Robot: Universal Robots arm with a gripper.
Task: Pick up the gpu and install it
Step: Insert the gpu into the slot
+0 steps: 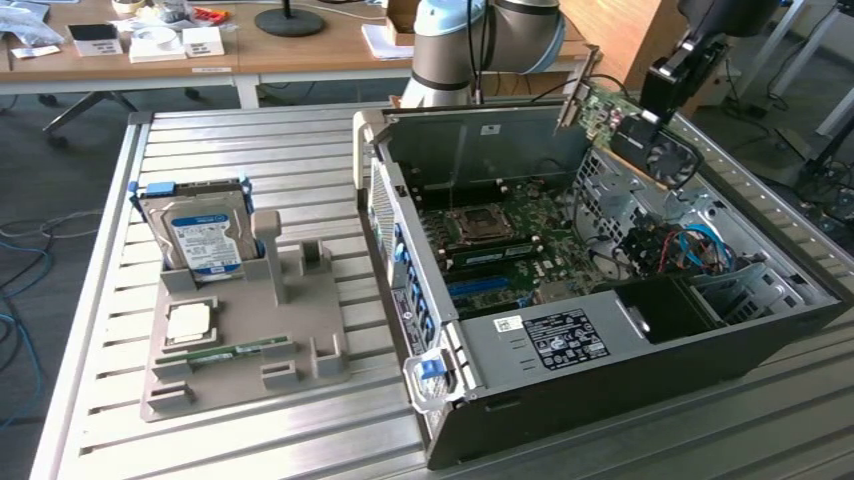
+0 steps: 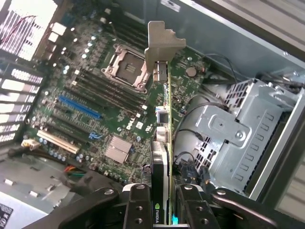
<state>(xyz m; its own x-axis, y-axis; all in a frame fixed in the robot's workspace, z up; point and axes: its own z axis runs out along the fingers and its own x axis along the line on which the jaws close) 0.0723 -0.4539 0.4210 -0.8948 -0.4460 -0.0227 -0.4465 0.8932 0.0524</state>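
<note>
One gpu [image 2: 161, 157], a thin green card with black fan cooler and silver end bracket, is clamped edge-on between the fingers of the partly closed black claw [image 2: 163, 207]. Beyond the claw, open room separates the card's edges from the green motherboard [image 2: 95, 109] and grey metal drive cage [image 2: 238, 133].

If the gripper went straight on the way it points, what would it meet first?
Likely the motherboard by the CPU socket; the gpu held in the gripper would touch first, lower long edge leading. Depth is unclear.
</note>
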